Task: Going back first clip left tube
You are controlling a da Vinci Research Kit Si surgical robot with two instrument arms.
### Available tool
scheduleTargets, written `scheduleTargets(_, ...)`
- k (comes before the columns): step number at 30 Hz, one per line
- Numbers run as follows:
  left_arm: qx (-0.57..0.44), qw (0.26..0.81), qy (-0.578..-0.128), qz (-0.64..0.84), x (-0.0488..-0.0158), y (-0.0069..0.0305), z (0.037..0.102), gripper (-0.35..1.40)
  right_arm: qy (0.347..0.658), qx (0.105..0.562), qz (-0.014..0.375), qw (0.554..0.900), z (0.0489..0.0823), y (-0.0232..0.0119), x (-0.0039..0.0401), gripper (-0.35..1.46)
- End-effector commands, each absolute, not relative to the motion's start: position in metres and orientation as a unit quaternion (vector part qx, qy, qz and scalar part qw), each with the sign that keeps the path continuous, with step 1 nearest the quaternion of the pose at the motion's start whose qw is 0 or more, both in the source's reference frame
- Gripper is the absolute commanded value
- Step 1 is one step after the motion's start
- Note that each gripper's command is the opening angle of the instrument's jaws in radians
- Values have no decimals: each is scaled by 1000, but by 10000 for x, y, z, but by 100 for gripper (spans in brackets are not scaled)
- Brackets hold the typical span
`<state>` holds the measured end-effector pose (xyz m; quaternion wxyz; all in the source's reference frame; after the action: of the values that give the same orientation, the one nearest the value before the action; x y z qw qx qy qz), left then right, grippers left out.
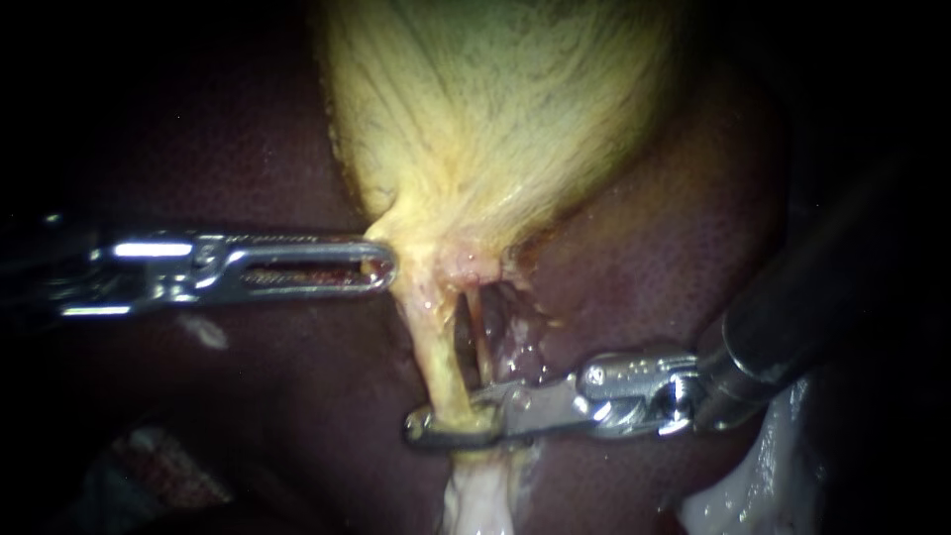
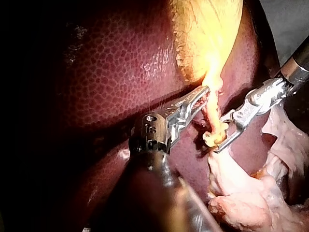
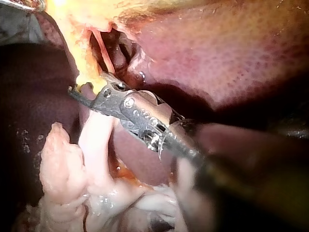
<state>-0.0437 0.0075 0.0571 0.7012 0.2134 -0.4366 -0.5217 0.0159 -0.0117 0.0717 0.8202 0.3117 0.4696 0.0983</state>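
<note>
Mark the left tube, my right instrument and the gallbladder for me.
left tube [image 1: 437, 362], endoscope view, mid-length of the yellow strand.
right instrument [image 1: 426, 421], endoscope view, midway between its jaw tips at the tube.
gallbladder [image 1: 495, 109], endoscope view, middle of its yellow body.

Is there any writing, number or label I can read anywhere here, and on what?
Yes, a number that looks like 16, on the left instrument's steel joint; no word, number or sign can be read on the pale yellow gallbladder, the dark red liver or the shiny steel right instrument.
</note>
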Motion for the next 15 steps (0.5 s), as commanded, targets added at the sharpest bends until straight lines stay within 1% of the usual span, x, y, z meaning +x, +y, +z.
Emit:
scheduleTargets(1,214,701,-437,-522,-437,75,571,-35,478,303,92,819,717,-115,159,46)
scheduleTargets(7,213,701,-437,-522,-437,75,571,-35,497,278,61,820,716,-112,161,54)
scheduleTargets(11,213,701,-437,-522,-437,75,571,-35,505,248,40,826,716,-111,162,58)
scheduleTargets(15,213,701,-437,-522,-437,75,571,-35,508,235,33,828,715,-107,162,60)
